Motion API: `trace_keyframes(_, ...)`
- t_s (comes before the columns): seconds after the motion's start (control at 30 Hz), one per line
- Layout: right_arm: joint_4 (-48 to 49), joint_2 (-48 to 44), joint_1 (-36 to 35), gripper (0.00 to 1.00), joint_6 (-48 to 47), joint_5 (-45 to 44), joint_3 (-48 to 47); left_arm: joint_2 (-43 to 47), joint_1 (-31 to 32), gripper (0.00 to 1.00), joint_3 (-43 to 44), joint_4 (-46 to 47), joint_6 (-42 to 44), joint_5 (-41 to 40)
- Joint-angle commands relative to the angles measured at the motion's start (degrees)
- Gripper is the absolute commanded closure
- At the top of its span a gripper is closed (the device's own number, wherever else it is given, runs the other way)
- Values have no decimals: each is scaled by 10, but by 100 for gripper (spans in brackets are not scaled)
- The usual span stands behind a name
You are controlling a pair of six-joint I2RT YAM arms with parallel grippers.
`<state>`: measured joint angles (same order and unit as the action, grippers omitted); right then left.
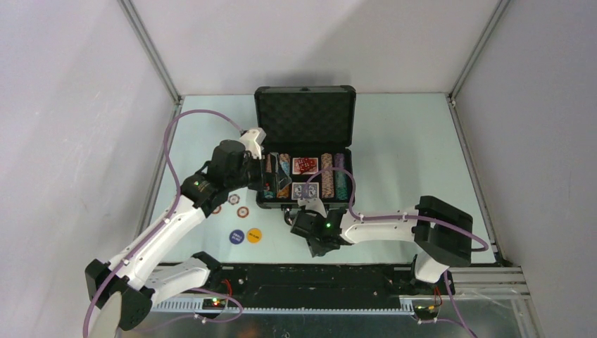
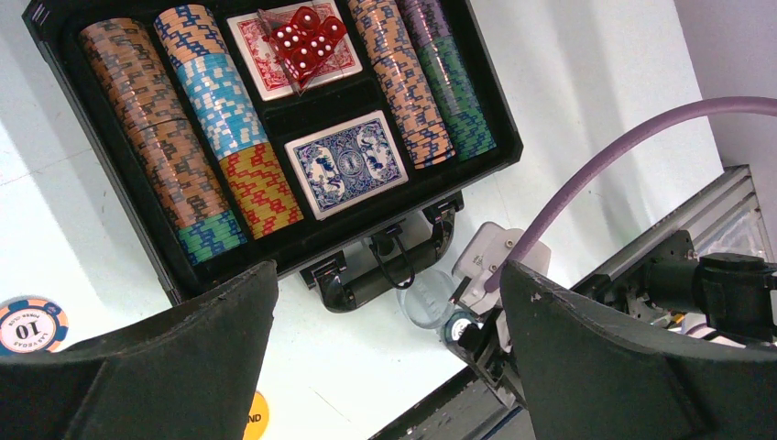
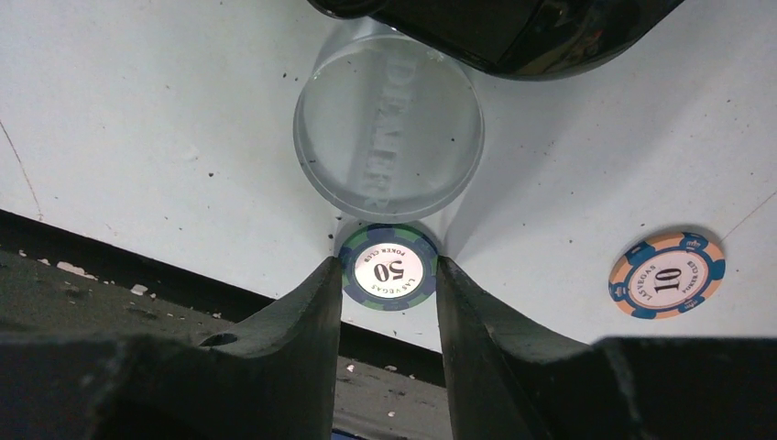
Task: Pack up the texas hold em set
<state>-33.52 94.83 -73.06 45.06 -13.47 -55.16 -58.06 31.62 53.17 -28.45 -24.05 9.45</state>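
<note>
At the near edge of the table [image 1: 401,141], my right gripper [image 3: 389,275] pinches the 50 chip [image 3: 388,268] by its rim, one finger on each side. The chip lies face-up, so an edge grip is the only hold on offer. I cannot tell whether it is off the surface yet. Its face reads "50", ringed by "LAS VEGAS" and "POKER CLUB".

Just beyond it, touching or nearly so, lies the clear dealer button [image 3: 389,137], marked "DEALER". To one side, well apart, is a 10 chip [image 3: 667,273] with the same ring of lettering. A blue button [image 1: 237,236] and a yellow button [image 1: 254,235] lie loose to the left, their print too small to read.

Farther out stands the case [image 2: 302,252], open, with its handle [image 2: 385,275] turned toward me. Because it faces me this way, the tray can be reached from my side. The chip rows [image 2: 165,137] stand on edge in its troughs, the densest way to store them. The blue deck [image 2: 348,165] fills the nearer middle well and the red deck [image 2: 275,50] the farther one, with the red dice [image 2: 307,37] on top.

My left gripper [image 2: 389,284] hangs spread and empty over the case's left side. By my judgement it is placed to steady the case or tend a row. At the far side the foam-lined lid [image 1: 304,116] stands upright. Several pieces are not yet packed.
</note>
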Motion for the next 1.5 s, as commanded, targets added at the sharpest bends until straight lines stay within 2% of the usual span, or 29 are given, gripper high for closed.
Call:
trace_keyframes(0.0,-12,-32,-4,60,10,-16,4,3,-4,4,-3,7,-6,9)
trace_keyframes(0.33,-26,-66,5,58,-12,-44,-27,2,-4,4,-2,7,-8,11)
trace_keyframes(1.47,19,10,20,55,-22,-21,-33,3,-4,4,-5,6,-5,8)
